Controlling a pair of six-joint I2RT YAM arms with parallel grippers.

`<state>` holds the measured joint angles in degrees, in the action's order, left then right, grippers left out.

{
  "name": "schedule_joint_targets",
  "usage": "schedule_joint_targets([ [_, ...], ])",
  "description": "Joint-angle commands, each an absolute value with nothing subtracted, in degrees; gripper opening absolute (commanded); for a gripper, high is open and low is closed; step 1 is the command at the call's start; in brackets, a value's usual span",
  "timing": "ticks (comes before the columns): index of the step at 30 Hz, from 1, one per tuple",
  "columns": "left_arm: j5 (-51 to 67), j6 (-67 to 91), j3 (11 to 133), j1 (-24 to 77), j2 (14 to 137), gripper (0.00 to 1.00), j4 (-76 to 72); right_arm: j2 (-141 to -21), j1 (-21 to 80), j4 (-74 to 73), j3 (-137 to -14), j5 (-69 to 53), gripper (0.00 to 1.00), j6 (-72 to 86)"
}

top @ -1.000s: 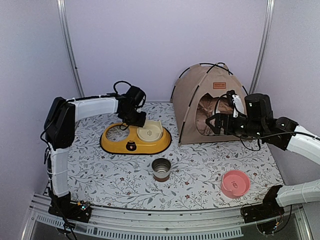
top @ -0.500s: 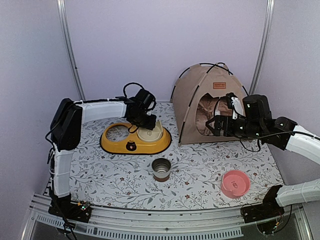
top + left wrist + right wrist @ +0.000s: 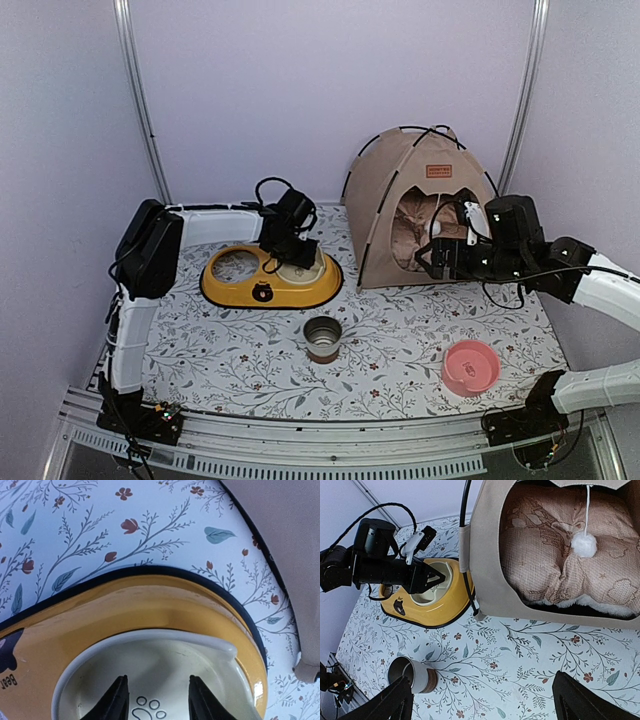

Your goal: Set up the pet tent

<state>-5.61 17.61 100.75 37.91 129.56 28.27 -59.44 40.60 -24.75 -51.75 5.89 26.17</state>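
Tan pet tent [image 3: 385,200] fills rear corner of table [image 3: 230,350].

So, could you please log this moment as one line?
pet tent: upright, cushion inside | left end effector: open, above cream bowl in yellow feeder | right end effector: open, empty, facing tent entrance

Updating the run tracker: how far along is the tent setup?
Done: pet tent stands upright on its crossed poles, cushion inside, pom-pom hanging in the doorway. In hand: nothing; right gripper open before the entrance, left gripper open over the cream bowl. Remaining: apparently the bowls still standing on the table.
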Motion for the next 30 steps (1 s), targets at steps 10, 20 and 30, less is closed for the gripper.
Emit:
schedule_joint_targets([
  [10,-4.42,17.08,101.07,37.88,120.04,0.45,28.28,-63.19,40.92,-31.93,-46.94,7.38,0.99,34.61],
  [20,-2.5,18.82,90.73,37.54,106.39,0.55,23.34,-59.07,40.9,-33.85,-36.82,2.68,0.99,45.61],
  [30,-0.79,19.86,77.53,34.98,94.18,0.59,19.13,-57.12,41.02,-33.98,-29.76,-1.13,0.87,51.61],
])
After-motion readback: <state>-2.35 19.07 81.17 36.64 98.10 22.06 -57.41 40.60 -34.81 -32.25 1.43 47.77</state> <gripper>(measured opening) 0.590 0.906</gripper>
